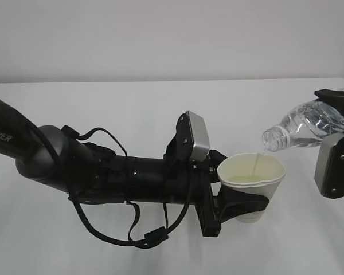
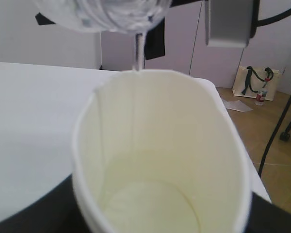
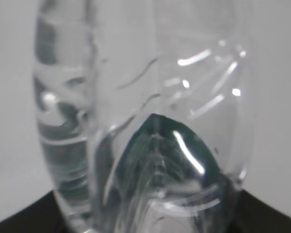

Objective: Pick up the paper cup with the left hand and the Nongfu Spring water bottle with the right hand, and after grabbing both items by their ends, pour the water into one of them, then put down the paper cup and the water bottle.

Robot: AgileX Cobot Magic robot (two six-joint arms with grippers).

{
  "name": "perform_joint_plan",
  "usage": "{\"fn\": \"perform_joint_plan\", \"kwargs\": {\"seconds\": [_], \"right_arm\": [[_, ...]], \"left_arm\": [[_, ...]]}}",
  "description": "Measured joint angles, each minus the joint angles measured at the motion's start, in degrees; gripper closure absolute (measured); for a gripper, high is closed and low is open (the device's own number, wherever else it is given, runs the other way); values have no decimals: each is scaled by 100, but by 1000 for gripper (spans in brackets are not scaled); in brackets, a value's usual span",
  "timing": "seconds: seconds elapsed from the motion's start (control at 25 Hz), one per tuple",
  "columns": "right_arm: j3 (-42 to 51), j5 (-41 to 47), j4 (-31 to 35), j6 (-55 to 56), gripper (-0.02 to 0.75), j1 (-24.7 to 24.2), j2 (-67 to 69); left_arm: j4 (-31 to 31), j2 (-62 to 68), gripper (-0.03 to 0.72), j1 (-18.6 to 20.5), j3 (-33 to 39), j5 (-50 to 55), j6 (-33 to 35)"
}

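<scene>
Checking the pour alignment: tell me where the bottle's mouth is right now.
In the exterior view, the Nongfu Spring water bottle is tilted at right, its mouth just above the far right rim of the paper cup, with water streaming in.

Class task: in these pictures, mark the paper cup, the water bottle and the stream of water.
paper cup (image 1: pixel 270 184), exterior view, on its outer white wall.
water bottle (image 1: pixel 309 123), exterior view, on its clear ribbed body.
water (image 1: pixel 256 162), exterior view, on the thin stream falling into the cup.
</scene>
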Motion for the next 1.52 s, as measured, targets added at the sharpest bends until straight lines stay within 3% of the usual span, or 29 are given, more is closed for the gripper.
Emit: {"fn": "perform_joint_plan", "kwargs": {"seconds": [1.52], "right_arm": [[0,-13,-9,-33,343,0,0]], "left_arm": [[0,0,268,0,0,0,0]]}}
